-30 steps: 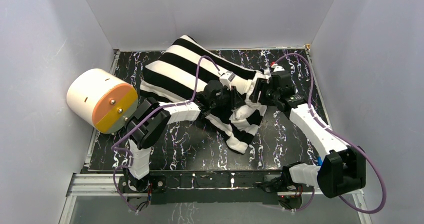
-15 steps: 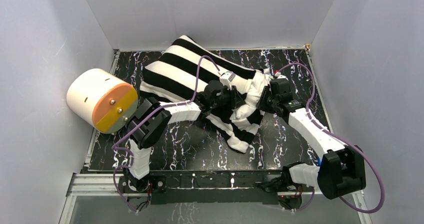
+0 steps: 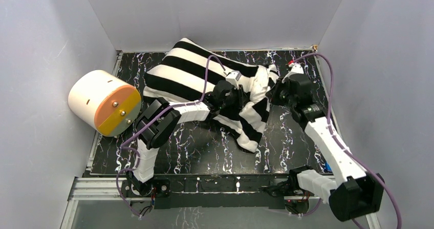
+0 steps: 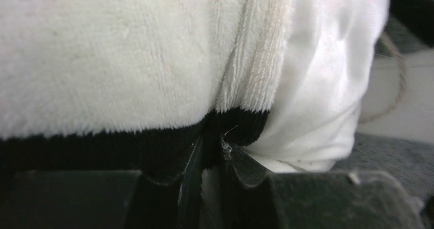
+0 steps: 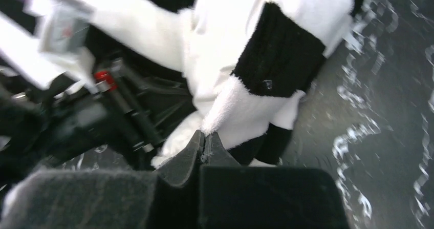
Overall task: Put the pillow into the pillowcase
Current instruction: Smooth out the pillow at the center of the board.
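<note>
Left tool [image 4: 210, 152]: clenched on the black hem stripe of the pillowcase [image 4: 102, 60], at the edge of its open mouth. Right tool [image 5: 203, 139]: jaws closed tip to tip against a white plush stripe of the same mouth edge. Whether any fabric is pinched between them cannot be told.

Contents: the pillow [image 4: 327, 75] sits inside the pillowcase. Only a smooth white bulge shows at the mouth, and the stripes cover the rest.

Seen from above, the filled pillowcase lies diagonally on the tabletop [image 3: 194, 147], closed end toward the left wall.

A grey tag [image 5: 64, 26] on the left arm is blurred, with no readable writing. A cream cylinder [image 3: 102, 102] with an orange face is at the tabletop's left edge.
</note>
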